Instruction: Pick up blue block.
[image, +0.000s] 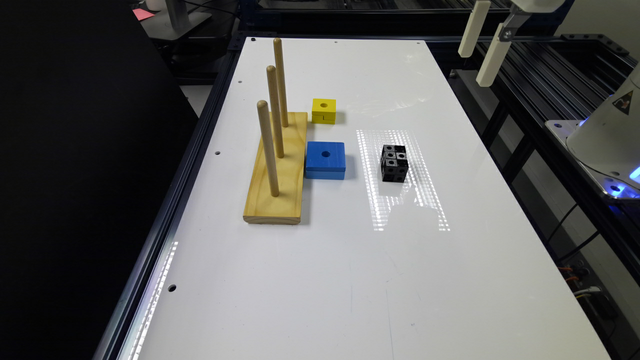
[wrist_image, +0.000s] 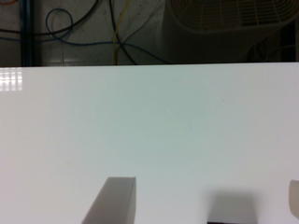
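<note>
The blue block (image: 325, 159) lies flat on the white table (image: 350, 280), a round hole in its top, touching or nearly touching the side of the wooden peg board (image: 277, 172). My gripper (image: 475, 68) hangs high over the table on the exterior view's right, well away from the block. In the wrist view the gripper (wrist_image: 208, 182) is open, its two pale fingers (wrist_image: 117, 200) wide apart over bare white table with nothing between them.
The peg board carries three upright dowels (image: 268, 147). A small yellow cube (image: 323, 110) sits beyond the blue block, and a black cube (image: 393, 162) with holes lies toward the exterior view's right. Cables (wrist_image: 117, 32) and a fan-like housing (wrist_image: 224, 16) lie past the table edge.
</note>
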